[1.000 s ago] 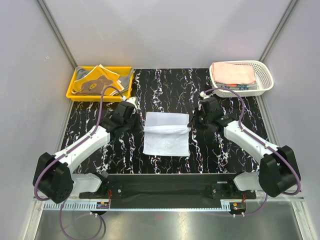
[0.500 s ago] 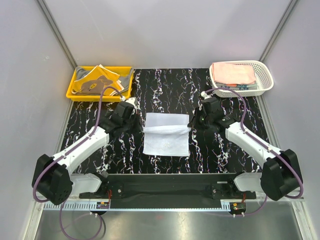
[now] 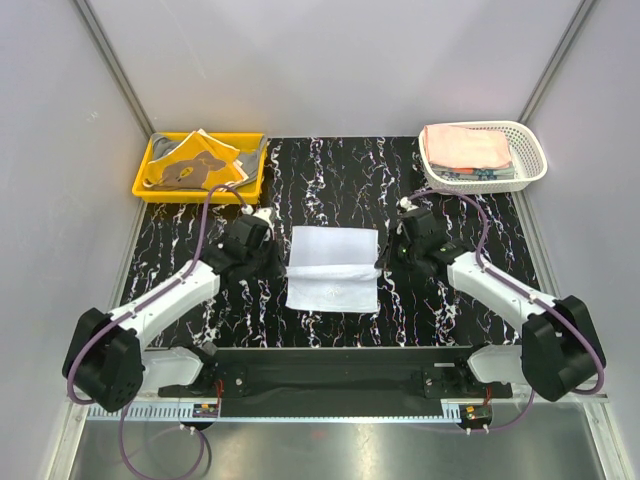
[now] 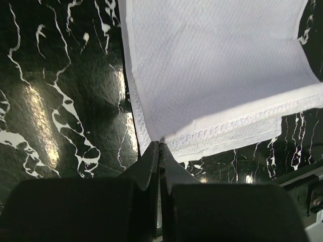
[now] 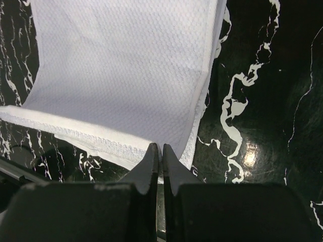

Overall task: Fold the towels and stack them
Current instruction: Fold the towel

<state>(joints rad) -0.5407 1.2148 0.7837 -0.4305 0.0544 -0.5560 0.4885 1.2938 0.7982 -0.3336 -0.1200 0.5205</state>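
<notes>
Two wrist views and a top external view | left gripper (image 4: 159, 145), right gripper (image 5: 161, 147) pinch towel (image 4: 212, 75) edge

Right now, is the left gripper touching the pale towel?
Touching. The left wrist view shows the left gripper with its tips closed, pinching the pale towel at its hemmed corner, no gap.

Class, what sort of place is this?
Probably a robotics lab work cell: two robot arms bolted at a black marbled table, plain walls around it, towels in a yellow tray and white basket.

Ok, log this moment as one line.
stage: folding | left tool: shut on pale towel corner | right tool: shut on other corner
</notes>
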